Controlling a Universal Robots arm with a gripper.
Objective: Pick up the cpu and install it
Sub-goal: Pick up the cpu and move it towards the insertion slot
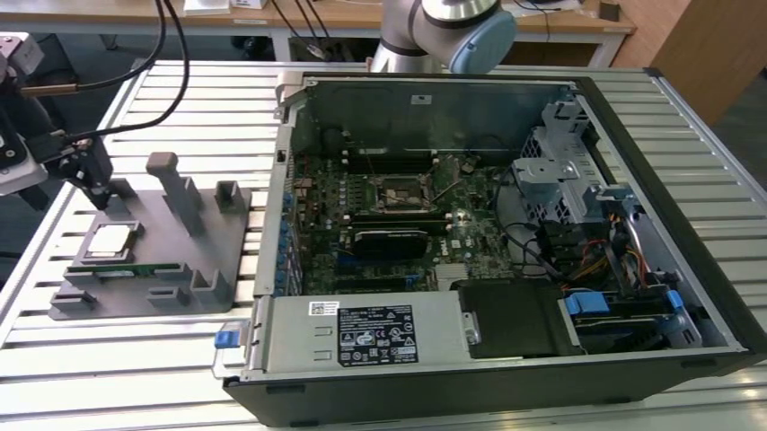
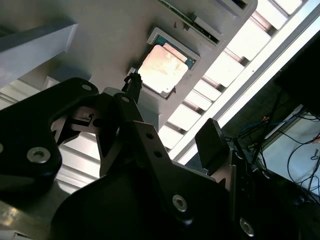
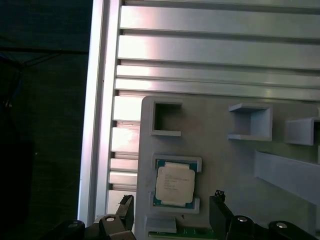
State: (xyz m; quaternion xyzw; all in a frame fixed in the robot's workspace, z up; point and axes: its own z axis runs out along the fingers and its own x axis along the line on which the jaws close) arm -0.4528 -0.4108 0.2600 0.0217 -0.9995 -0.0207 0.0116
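The cpu (image 1: pixel 111 241), a flat square chip with a silver top, lies in a recess of the grey holder block (image 1: pixel 180 296) at the exterior view's left. It also shows in both wrist views, lying flat and free, cpu (image 3: pixel 174 185) and cpu (image 2: pixel 162 70). My gripper (image 1: pixel 103 190) hangs just above and slightly behind it, open. In the first wrist view the gripper (image 3: pixel 172 212) has its two black fingertips (image 3: pixel 127 211) standing wide apart on either side of the chip's line, with nothing between them. The second wrist view shows the gripper (image 2: pixel 172 117) equally spread.
An open computer case (image 1: pixel 504 359) lies at the exterior view's right, with the black-framed socket (image 1: pixel 396 191) on its motherboard. A green memory stick (image 1: pixel 146 268) rests on the holder near the chip. Tall grey posts (image 1: pixel 180 193) rise from the holder. The slatted metal table's edge (image 3: pixel 95 125) is close.
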